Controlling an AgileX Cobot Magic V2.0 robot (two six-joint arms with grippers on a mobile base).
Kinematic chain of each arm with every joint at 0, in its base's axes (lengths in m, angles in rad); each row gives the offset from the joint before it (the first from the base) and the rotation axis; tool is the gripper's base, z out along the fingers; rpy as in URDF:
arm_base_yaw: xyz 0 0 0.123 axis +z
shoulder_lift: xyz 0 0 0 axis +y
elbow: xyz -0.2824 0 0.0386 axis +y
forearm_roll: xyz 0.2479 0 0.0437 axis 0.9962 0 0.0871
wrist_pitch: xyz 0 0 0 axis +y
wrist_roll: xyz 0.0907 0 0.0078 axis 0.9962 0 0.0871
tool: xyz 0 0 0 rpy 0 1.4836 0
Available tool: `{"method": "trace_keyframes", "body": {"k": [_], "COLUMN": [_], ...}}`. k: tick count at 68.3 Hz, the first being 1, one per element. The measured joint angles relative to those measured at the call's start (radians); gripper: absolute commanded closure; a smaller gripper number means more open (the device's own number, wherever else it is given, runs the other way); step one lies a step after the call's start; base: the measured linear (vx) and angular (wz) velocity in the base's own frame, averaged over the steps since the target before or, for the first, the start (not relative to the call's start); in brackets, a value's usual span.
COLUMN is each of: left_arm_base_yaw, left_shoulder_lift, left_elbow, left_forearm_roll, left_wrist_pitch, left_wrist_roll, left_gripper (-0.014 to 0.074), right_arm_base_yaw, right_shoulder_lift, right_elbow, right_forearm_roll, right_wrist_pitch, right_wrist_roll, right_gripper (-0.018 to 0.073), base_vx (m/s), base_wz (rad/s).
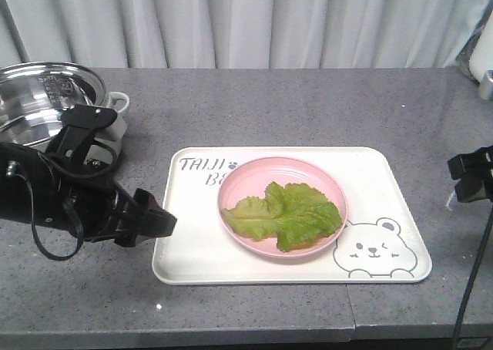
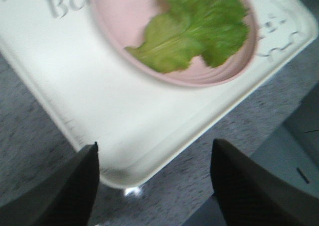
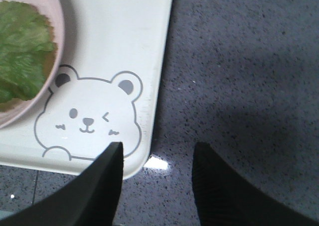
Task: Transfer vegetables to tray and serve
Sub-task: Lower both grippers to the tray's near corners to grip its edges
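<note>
The black left gripper (image 2: 154, 146) hangs wide open, holding nothing, above a corner of the cream-white rectangular tray (image 1: 192, 250). The right gripper (image 3: 158, 147) gapes empty beside the bear corner. Crinkly green lettuce leaves (image 1: 285, 215) lie on a round pink plate (image 1: 250, 176) standing on that tray.

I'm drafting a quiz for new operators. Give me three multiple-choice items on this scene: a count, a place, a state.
1. How many plates stand on the cream-white rectangular bear-print tray? A two; B one; C none.
2. Where do the crinkly light-green lettuce leaves lie? A on the round pink plate; B straight on the tray; C on the grey countertop.
3. The left gripper is: A shut on the rim; B shut on a leaf; C open, empty.
Key: B, only one pink plate shows; A, leaves sit within its rim; C, fingers apart, nothing held.
</note>
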Motion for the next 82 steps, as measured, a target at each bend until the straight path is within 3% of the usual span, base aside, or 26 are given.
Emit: {"method": "trace_keyframes", "body": {"k": [8,17,45,63,82], "left_arm_base_yaw": [0.0,0.0,0.0,0.0,0.0], "left_shoulder_lift": [0.009,0.052,0.169,0.207,0.241], "left_elbow": [0.0,0.0,0.0,0.0,0.0], "left_forearm_roll": [0.172,0.221,0.16,0.132,0.093], "left_wrist_pitch": [0.018,0.028,-0.017,-0.056,-0.071], "left_wrist_roll": [-0.192,-0.285,-0.301,-0.304,-0.302], "left_gripper": [0.0126,0.0126,0.0126,0.0126,0.0126], "right_arm_base_yaw": [-0.041,-0.046,-0.042,0.021,0.027], "right_shoulder_lift": [0.013,0.053,0.183,0.262,0.292], "right_elbow": [0.031,0.063,0.065,0.065,0.065], "right_forearm_roll": [0.01,0.033,0.125,0.132,0.116], "right_wrist_pitch": [0.011,0.014,0.005,-0.04,-0.081], "right_wrist_roll": [-0.015,-0.046,-0.163,-0.197,-0.196], "right_gripper": [0.0232,0.0232,0.0232,0.0232,0.0232], "base_vx": [0.0,0.0,0.0,0.0,0.0], "base_wz": [0.0,0.0,0.0,0.0,0.0]}}
